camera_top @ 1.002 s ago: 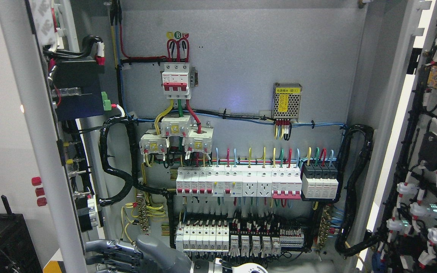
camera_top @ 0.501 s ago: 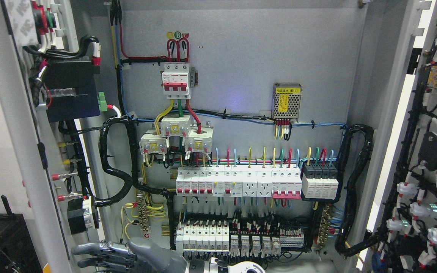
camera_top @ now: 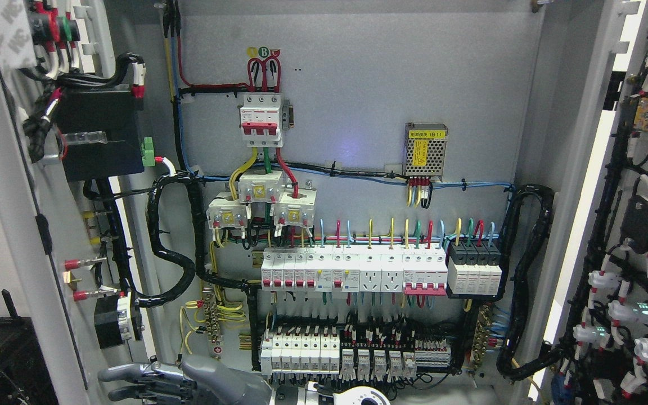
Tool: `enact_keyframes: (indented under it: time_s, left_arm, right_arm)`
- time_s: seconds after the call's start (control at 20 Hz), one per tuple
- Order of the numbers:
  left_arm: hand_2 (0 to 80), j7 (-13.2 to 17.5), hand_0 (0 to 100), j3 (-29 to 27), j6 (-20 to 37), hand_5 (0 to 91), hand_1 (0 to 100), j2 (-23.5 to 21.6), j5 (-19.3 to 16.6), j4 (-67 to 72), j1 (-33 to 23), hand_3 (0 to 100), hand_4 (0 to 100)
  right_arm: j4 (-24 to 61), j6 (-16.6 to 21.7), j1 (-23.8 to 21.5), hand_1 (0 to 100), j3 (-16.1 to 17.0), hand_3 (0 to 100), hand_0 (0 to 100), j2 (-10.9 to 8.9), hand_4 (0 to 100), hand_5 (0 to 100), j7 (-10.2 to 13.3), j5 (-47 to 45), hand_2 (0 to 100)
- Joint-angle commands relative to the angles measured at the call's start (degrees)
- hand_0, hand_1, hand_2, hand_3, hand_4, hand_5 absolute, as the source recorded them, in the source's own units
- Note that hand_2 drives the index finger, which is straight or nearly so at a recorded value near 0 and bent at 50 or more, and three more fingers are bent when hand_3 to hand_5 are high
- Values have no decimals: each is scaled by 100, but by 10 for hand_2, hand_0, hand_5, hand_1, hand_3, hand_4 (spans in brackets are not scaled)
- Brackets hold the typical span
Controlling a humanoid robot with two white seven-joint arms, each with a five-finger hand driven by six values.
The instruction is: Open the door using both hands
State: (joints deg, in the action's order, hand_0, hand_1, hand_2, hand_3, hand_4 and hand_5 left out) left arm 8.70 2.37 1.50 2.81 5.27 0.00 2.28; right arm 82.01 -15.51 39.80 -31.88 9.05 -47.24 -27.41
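Left door (camera_top: pixel 17 236) stands swung outward at the frame's left edge, wired inner face showing; right door (camera_top: pixel 633 225) stands open at the far right. I see one hand (camera_top: pixel 149 381) low beside the left door, fingers extended and apart, gripping nothing; I cannot tell which arm carries it.

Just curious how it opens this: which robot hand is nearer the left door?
Cannot say left or right. One robot hand shows, low beside the left door; its arm enters near bottom middle. No other shows.
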Motion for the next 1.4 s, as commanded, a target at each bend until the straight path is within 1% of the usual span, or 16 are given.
enact_keyframes:
  time_s: [0.0,0.2,0.7,0.85,1.35]
  left_arm:
    - [0,0,120,0,-1,0,389,0,0,132,0,0,0]
    - [0,0,120,0,-1,0,389,0,0,132,0,0,0]
    - [0,0,120,0,-1,0,389,0,0,132,0,0,0]
    - [0,0,120,0,-1,0,389,0,0,132,0,0,0]
    - [0,0,120,0,-1,0,389,0,0,132,0,0,0]
  right_arm:
    - [-9,4,10,0,-108,0,48,0,0,0,22,17,0]
    - [-18,4,89,0,-117,0,49,0,0,0,22,17,0]
    - [-18,4,98,0,-134,0,49,9,0,0,30,43,0]
    - [-9,-5,115,0,-204,0,49,9,0,0,30,43,0]
    - [-27,-5,212,0,-292,0,49,9,0,0,30,52,0]
